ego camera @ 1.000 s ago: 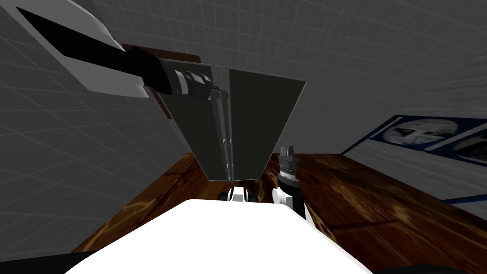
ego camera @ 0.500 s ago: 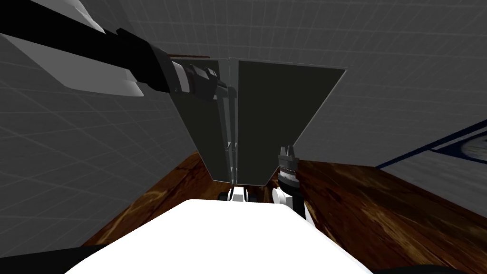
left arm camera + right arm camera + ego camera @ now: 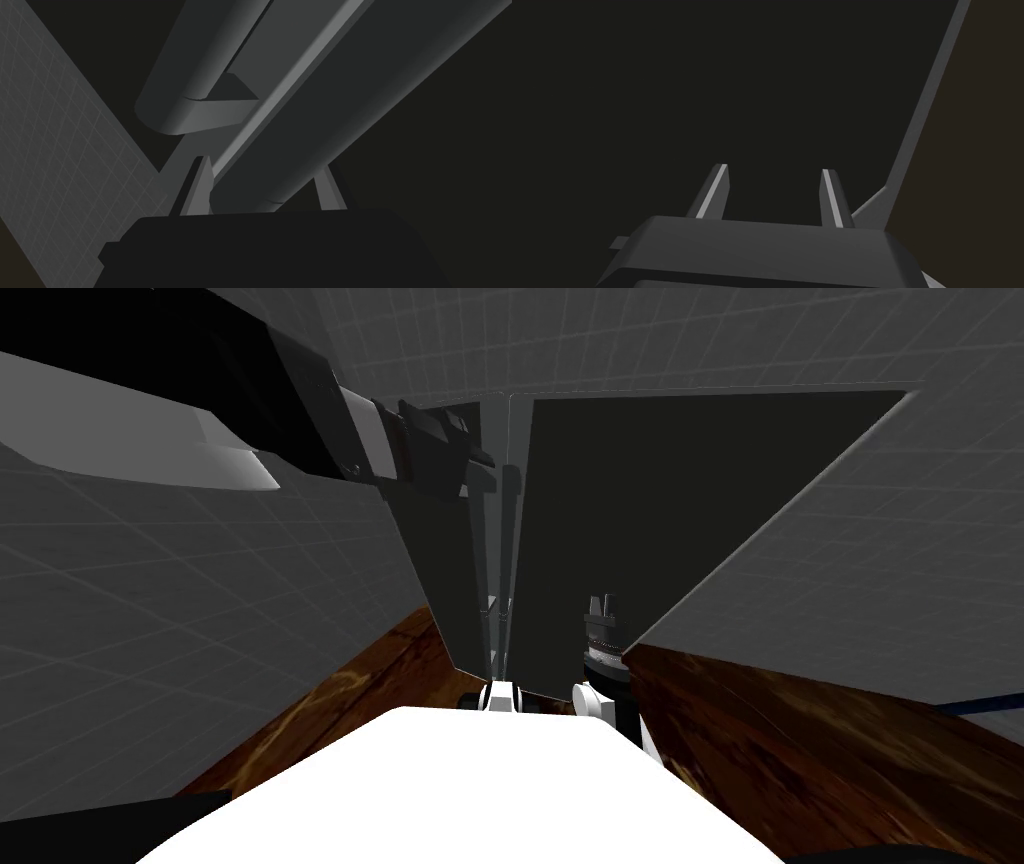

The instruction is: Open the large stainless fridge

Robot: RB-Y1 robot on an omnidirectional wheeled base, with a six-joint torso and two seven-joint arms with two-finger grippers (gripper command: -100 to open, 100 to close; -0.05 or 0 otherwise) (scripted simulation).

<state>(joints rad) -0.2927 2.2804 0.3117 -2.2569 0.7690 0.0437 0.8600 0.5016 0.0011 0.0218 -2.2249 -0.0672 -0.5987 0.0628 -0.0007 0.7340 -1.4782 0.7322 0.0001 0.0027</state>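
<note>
Fridge [image 3: 650, 508] upright, front toward me.

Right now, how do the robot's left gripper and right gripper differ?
The left gripper is raised high at the middle of the fridge; the right gripper sits low near its base. The left gripper straddles a door handle; the right gripper has nothing between its fingers. Both are open and face the dark fridge.

The fridge handle [image 3: 325, 115] passes between the left gripper's [image 3: 263, 187] fingers [image 3: 200, 192], and its far end runs off the picture's edge. In the head view the left forearm [image 3: 300, 408] hides the upper left corner of the fridge [image 3: 680, 508]. The right gripper [image 3: 601, 608], near its foot, is too small to read.
</note>
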